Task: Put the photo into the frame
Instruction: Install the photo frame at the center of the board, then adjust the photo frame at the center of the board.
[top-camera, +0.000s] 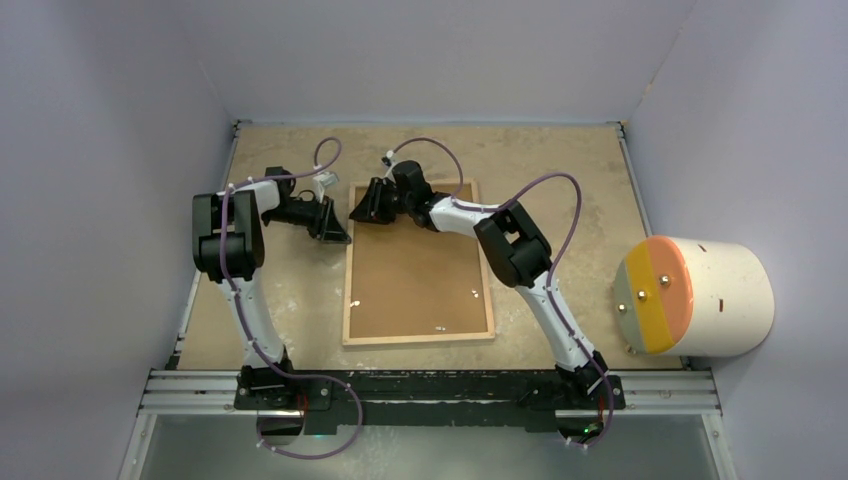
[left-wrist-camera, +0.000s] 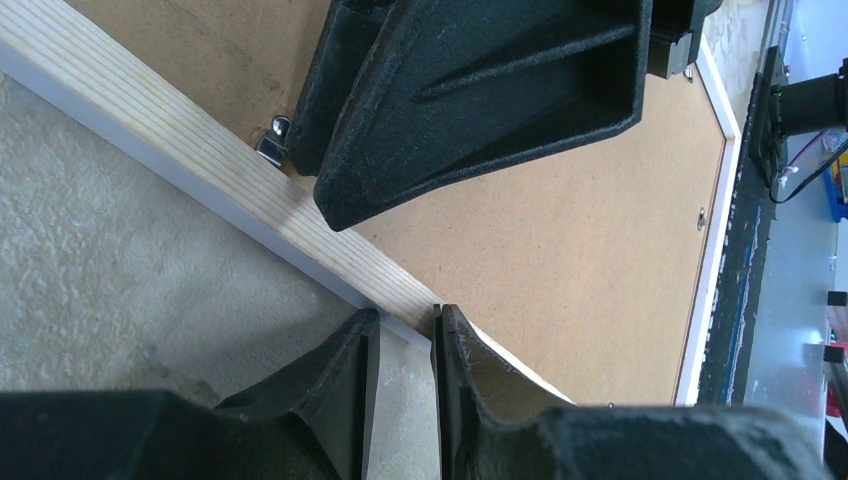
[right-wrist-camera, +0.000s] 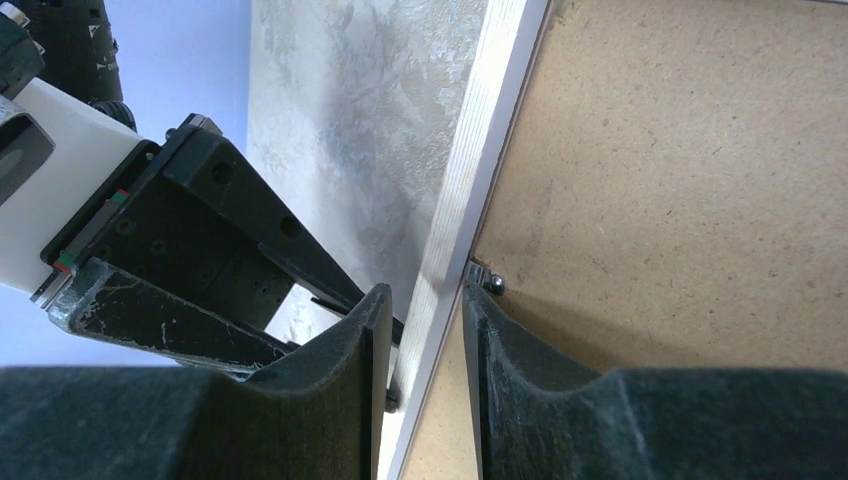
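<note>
Pinching onto the frame's rail, the left claw (left-wrist-camera: 405, 318) is sitting with its two fingers drawn close. The light wood strip is running straight into the narrow gap between them, so I'm reading it as clenched on the rail rather than merely straddling it. Just beside it the right claw (right-wrist-camera: 425, 285) is doing much the same, one finger outside the rail and one inside over the brown board, with the strip filling the gap. Both are crowding the far left corner of the frame (top-camera: 347, 290), all but touching each other. I'm guessing that is deliberate: two holds near one corner are steadying it, or preparing to raise that end.

The frame is lying flat on the table (top-camera: 560, 165), wood face up, with the plain backing board (top-camera: 420, 280) seated inside its rails. A small metal tab (right-wrist-camera: 492, 284) is showing at the inner edge by the right claw's finger, and a few more are glinting near the closer rail, so the back is looking closed up. The photo isn't showing anywhere I'm looking, and I can't tell whether it is lying under the board. Off to the right, a white drum (top-camera: 700, 297) with an orange end is sitting well apart from all this.
</note>
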